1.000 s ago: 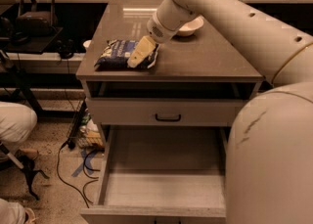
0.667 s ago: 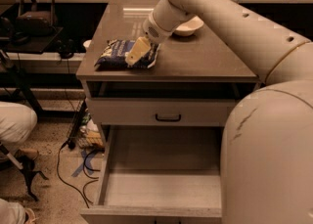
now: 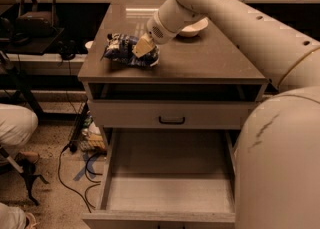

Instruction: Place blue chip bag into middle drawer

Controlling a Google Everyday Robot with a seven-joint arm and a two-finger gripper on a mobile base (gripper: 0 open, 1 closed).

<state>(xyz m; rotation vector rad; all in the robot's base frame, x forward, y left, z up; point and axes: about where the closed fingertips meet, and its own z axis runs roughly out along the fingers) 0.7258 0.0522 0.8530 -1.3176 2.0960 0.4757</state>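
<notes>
The blue chip bag [image 3: 125,50] lies on the left part of the cabinet top [image 3: 200,63], dark blue with white patches. My gripper [image 3: 141,48] reaches down from the upper right and rests on the bag's right end, touching it. The middle drawer [image 3: 170,188] is pulled out at the bottom of the view, a wide grey-wood box with a bare pale floor. Above it is a shut drawer front with a black loop handle [image 3: 171,120].
A white bowl [image 3: 195,27] stands behind my arm on the cabinet top. My arm's large body [image 3: 280,163] fills the right side. Cables [image 3: 80,168] lie on the floor to the left. A person's legs [image 3: 15,123] are at the far left.
My gripper has stayed on the bag's right end with only a slight shift. The bag has crumpled and shifted slightly back, and the open drawer has not moved.
</notes>
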